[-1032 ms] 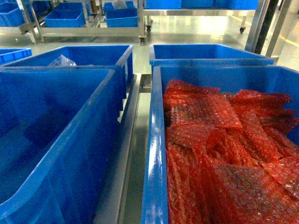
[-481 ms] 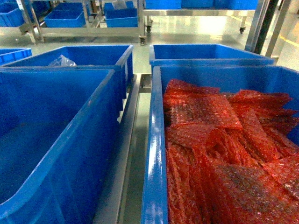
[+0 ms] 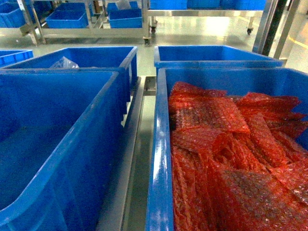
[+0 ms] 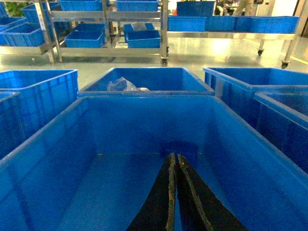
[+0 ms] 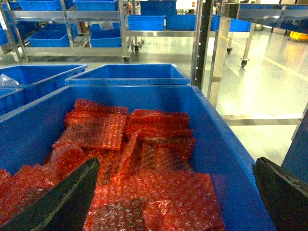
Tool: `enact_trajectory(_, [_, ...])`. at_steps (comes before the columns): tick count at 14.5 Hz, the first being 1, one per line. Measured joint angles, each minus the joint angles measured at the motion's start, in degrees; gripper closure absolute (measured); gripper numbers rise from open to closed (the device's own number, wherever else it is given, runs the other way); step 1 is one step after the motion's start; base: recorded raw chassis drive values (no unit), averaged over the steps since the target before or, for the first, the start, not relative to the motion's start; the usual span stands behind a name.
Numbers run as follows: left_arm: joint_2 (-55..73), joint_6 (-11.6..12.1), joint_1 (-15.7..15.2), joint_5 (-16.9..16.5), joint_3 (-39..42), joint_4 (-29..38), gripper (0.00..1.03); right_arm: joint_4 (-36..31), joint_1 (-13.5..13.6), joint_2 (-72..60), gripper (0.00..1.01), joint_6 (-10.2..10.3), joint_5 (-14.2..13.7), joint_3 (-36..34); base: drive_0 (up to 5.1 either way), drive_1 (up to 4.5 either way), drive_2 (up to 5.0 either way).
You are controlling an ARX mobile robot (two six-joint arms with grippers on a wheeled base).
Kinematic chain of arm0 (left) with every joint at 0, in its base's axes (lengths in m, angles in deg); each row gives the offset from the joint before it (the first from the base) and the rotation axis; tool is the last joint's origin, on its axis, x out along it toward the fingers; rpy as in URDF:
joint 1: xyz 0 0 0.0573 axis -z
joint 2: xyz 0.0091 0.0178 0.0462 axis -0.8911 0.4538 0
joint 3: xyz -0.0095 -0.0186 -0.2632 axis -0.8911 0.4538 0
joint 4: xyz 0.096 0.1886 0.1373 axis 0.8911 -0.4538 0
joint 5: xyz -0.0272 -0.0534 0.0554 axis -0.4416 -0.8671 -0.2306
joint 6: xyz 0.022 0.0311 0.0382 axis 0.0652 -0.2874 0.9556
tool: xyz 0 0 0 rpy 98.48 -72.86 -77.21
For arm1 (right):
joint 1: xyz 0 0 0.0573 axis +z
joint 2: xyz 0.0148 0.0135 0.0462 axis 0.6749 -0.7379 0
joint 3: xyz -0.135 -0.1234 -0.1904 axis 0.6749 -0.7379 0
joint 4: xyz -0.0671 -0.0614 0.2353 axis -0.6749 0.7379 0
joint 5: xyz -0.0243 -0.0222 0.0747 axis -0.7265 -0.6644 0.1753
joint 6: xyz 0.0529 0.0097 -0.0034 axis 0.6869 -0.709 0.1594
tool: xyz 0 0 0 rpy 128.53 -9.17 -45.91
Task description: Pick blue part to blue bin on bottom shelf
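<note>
Hovering left gripper (image 4: pixel 172 156): black fingers pressed together with nothing between them, over the floor of the left bin (image 4: pixel 144 125).
Left bin, head view: large blue tub (image 3: pixel 72 159), just left of the red-bag bin (image 3: pixel 159 144), apart from it by a narrow gap.
Right gripper (image 5: pixel 175 163): spread wide, one dark finger at each lower corner of the right wrist view, grasping nothing, above the red-bag bin's contents.
Red-bag bin contents: overlapping red bubble-wrap bags (image 3: pixel 226 144), piled against the near and right walls.
Grey metal rail (image 3: pixel 137 159): running front to back in the gap on the left of the red-bag bin.
Rear right bin (image 3: pixel 216 53): directly behind the red-bag bin, rims near each other.
Rear left bin (image 3: pixel 96 57): behind and to the left of the red-bag bin, with a crumpled clear plastic bag (image 3: pixel 62 62) inside.
Bottom shelf (image 3: pixel 86 32): lowest tier of a steel rack (image 3: pixel 147 19), far behind and left of the red-bag bin, across shiny floor.
Blue bin (image 3: pixel 67 19): sitting on that bottom shelf, a second shelf bin (image 3: pixel 125 19) beside it.
Blue part: on the floor of the left bin, just beyond the left gripper's fingertips.
</note>
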Motion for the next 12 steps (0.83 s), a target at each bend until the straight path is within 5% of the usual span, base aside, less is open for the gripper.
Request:
enact_trajectory(8, [-5.4, 0.0, 0.0, 0.0, 0.0, -5.6, 1.01, 0.0, 0.0, 0.0, 0.03, 0.0, 0.0, 0.0, 0.0, 0.0, 0.0])
enact_trajectory(12, [-17.0, 0.0, 0.0, 0.0, 0.0, -16.7, 1.01, 0.0, 0.0, 0.0, 0.03, 0.0, 0.0, 0.0, 0.0, 0.0, 0.0])
